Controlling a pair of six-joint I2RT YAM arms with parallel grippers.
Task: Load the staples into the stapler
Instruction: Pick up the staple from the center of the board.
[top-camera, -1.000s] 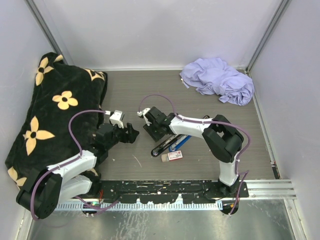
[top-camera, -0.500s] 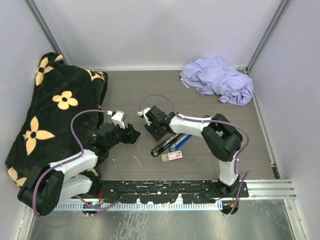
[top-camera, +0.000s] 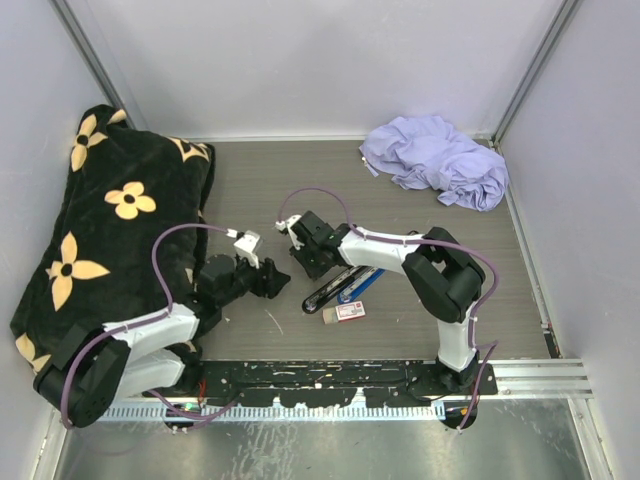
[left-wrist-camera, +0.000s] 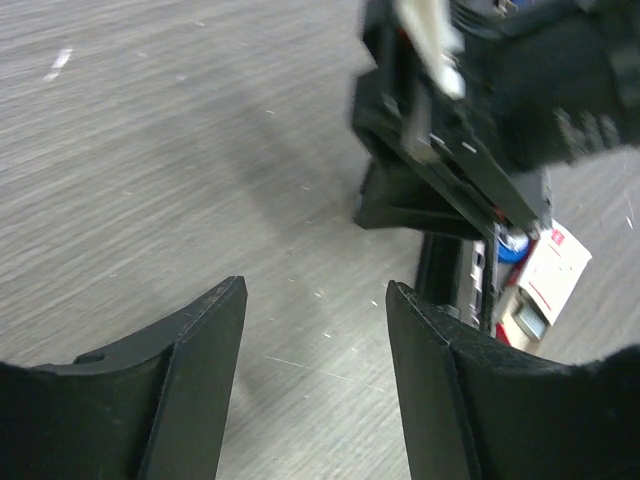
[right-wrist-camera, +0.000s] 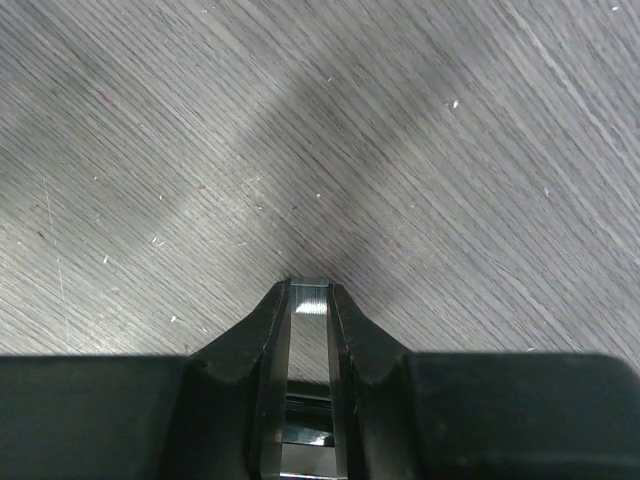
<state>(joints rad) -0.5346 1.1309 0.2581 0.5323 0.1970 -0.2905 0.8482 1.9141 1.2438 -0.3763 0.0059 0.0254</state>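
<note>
Camera overhead: staples box (top-camera: 350, 311) lies flat on the table (top-camera: 260, 180) near the front edge, touching the near end of a blue stapler (top-camera: 357, 284), w/ the black stapler (top-camera: 328, 290) just beside on the left. Right gripper (top-camera: 303, 258) is over the table just left of the black stapler; left gripper (top-camera: 270, 282) is low, just beside it and apart from it. Left wrist: left gripper (left-wrist-camera: 312, 290) is spread w/ only bare table between the fingers; box (left-wrist-camera: 552, 272) shows at the right edge, behind the stapler. Right wrist: right gripper (right-wrist-camera: 310, 292) is pinched on a thin shiny metal strip (right-wrist-camera: 310, 302), prob. a few staples. Box looks light, stiff cardboard, likely to slide on the smooth table; best taken across its short dark sides. The strip inside would be brittle, so go gently.
</note>
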